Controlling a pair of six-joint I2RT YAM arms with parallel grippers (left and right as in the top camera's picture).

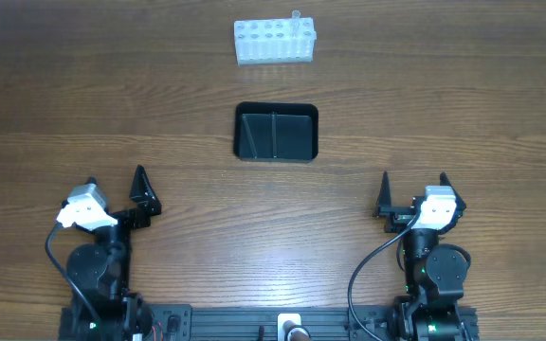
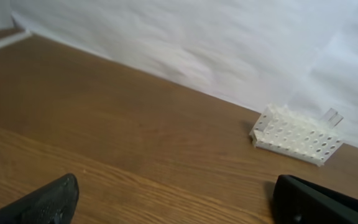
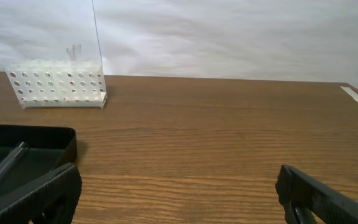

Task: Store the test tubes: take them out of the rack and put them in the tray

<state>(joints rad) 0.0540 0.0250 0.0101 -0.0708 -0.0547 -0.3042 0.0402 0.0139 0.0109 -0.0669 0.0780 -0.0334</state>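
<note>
**Well apart: two open grippers, one rack, one tray**

Overhead first. The left gripper (image 1: pixel 115 186) has its fingers spread wide, holding and touching nothing. The right gripper (image 1: pixel 413 189) is likewise wide open and empty. One white rack (image 1: pixel 273 43) sits at the table's 12 o'clock, with one clear test tube (image 1: pixel 297 18) upright at its 3 o'clock end. One black tray (image 1: pixel 315 133) lies at 6 o'clock from the rack, apart from it. The tray is at 2 o'clock from the left gripper and 10 o'clock from the right, well clear of both. Faint lines cross the tray's floor; how many tubes lie there I cannot tell.

On the left wrist camera, the left gripper (image 2: pixel 176 193) gapes over bare wood. The rack (image 2: pixel 297 134) stands far beyond it, one tube (image 2: pixel 332 116) rising at its end.

On the right wrist camera, the right gripper (image 3: pixel 179 186) is just as wide and empty. The tray (image 3: pixel 42 138) lies near one fingertip, not touching it, and a slim clear tube (image 3: pixel 5 165) lies slanted inside. The rack (image 3: pixel 58 84) stands well beyond, one tube (image 3: pixel 73 51) upright in it.
</note>
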